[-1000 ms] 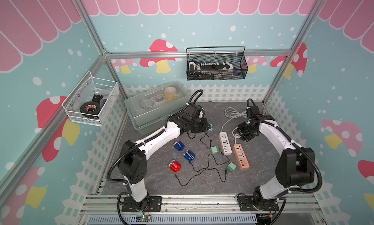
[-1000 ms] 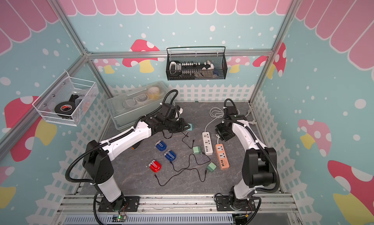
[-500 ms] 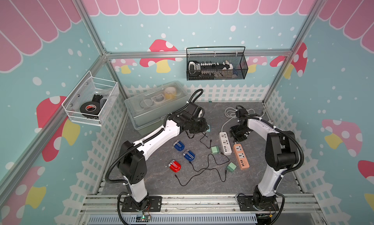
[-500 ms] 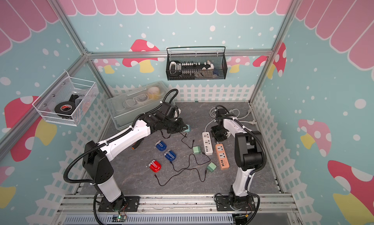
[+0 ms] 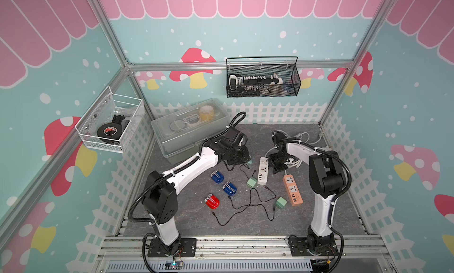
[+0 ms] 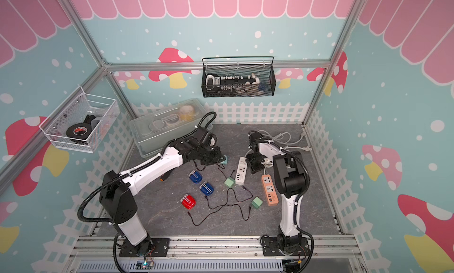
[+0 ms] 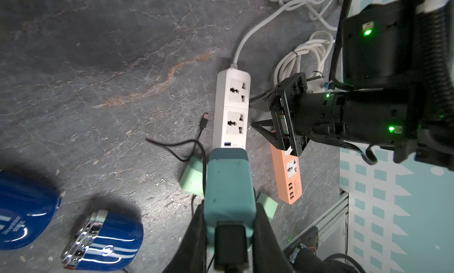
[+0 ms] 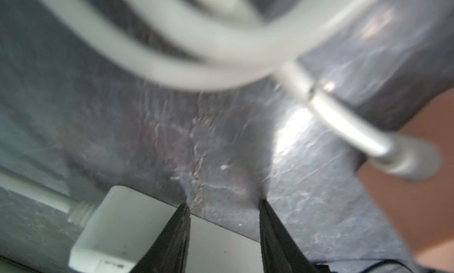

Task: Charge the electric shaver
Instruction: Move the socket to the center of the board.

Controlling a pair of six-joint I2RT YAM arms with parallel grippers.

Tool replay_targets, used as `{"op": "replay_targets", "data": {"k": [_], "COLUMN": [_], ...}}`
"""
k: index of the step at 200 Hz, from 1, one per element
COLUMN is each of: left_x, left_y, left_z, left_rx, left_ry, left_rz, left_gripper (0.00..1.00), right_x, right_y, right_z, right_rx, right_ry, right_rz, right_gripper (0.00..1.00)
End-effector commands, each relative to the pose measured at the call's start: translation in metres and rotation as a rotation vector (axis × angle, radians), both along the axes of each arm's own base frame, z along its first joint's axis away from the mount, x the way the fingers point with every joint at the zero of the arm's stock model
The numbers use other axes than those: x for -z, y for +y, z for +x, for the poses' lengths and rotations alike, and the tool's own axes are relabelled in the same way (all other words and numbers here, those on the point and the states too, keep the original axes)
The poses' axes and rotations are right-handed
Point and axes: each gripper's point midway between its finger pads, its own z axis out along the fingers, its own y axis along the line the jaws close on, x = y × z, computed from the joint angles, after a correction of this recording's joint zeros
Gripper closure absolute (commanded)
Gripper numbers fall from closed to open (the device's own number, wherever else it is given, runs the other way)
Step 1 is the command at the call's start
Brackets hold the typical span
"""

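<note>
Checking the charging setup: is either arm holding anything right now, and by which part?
Left end effector grips the teal charger by its sides at the cable end. Right end effector is open beside the white power strip, holding nothing.

I see my left gripper [image 7: 229,210] clamping a teal charger [image 7: 228,176] at the white power strip [image 7: 232,107]'s USB end.

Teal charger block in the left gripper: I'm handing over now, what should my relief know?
Left gripper: shut on the teal plastic charger block, black cable attached, near the white plastic power strip.
Right gripper: open, empty, at that strip's edge.
Red oval shaver and two blue shavers lie on the grey mat.
Done: block picked up. To do: plug it in, cable a shaver.
</note>
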Motion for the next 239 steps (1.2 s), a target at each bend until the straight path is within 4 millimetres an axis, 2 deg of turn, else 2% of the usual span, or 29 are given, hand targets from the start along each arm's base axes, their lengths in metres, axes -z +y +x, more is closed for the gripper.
{"op": "replay_targets", "data": {"k": [1, 21, 36, 48, 72, 78, 82, 100, 124, 146, 158, 178, 191, 210, 227, 232, 239], "left_x": [-0.001, 0.006, 0.006, 0.004, 0.003, 0.005, 0.005, 0.01, 0.017, 0.022, 0.026, 0.038, 0.044, 0.043, 0.04, 0.039, 0.037], "left_y": [0.019, 0.023, 0.016, 0.008, -0.013, -0.017, -0.02, -0.028, -0.037, -0.052, -0.06, -0.063, -0.058, -0.041, -0.031, -0.029, -0.026], "left_z": [0.003, 0.013, 0.024, 0.034, 0.051, 0.055, 0.058, 0.071, 0.086, 0.094, 0.096, 0.098, 0.098, 0.099, 0.096, 0.095, 0.094], "left_rx": [-0.039, -0.034, 0.008, 0.06, 0.183, 0.217, 0.238, 0.298, 0.346, 0.38, 0.395, 0.39, 0.359, 0.281, 0.255, 0.251, 0.245], "left_ry": [0.004, 0.012, -0.018, -0.059, -0.16, -0.179, -0.195, -0.24, -0.278, -0.294, -0.304, -0.292, -0.262, -0.224, -0.212, -0.208, -0.203], "left_rz": [0.024, 0.034, 0.045, 0.065, 0.141, 0.168, 0.184, 0.235, 0.271, 0.272, 0.296, 0.346, 0.362, 0.365, 0.359, 0.355, 0.349], "left_gripper": [1.0, 1.0, 1.0, 1.0, 1.0, 1.0, 1.0, 1.0, 1.0, 1.0, 1.0, 1.0, 1.0, 1.0, 1.0, 1.0, 1.0], "right_x": [0.011, 0.013, 0.008, 0.0, -0.018, -0.025, -0.038, -0.059, -0.082, -0.093, -0.097, -0.101, -0.107, -0.117, -0.111, -0.097, -0.09], "right_y": [0.021, 0.036, 0.036, 0.026, -0.008, -0.016, -0.022, -0.044, -0.059, -0.069, -0.069, -0.057, -0.053, -0.047, -0.037, -0.034, -0.029], "right_z": [0.003, 0.004, 0.0, -0.006, -0.022, -0.024, -0.024, -0.032, -0.045, -0.061, -0.064, -0.047, -0.024, 0.02, 0.051, 0.058, 0.068], "right_rx": [-0.012, -0.039, -0.041, -0.039, -0.058, -0.079, -0.094, -0.187, -0.319, -0.442, -0.493, -0.518, -0.513, -0.54, -0.526, -0.527, -0.524], "right_ry": [0.022, 0.013, 0.005, -0.01, -0.043, -0.061, -0.094, -0.134, -0.166, -0.167, -0.199, -0.315, -0.371, -0.402, -0.393, -0.362, -0.348], "right_rz": [0.002, 0.003, -0.012, -0.047, -0.106, -0.121, -0.127, -0.179, -0.192, -0.211, -0.205, -0.128, -0.096, -0.108, -0.087, -0.086, -0.087], "right_gripper": [0.54, 0.54, 0.54, 0.54, 0.54, 0.55, 0.54, 0.54, 0.54, 0.54, 0.52, 0.47, 0.44, 0.44, 0.44, 0.44, 0.45]}}
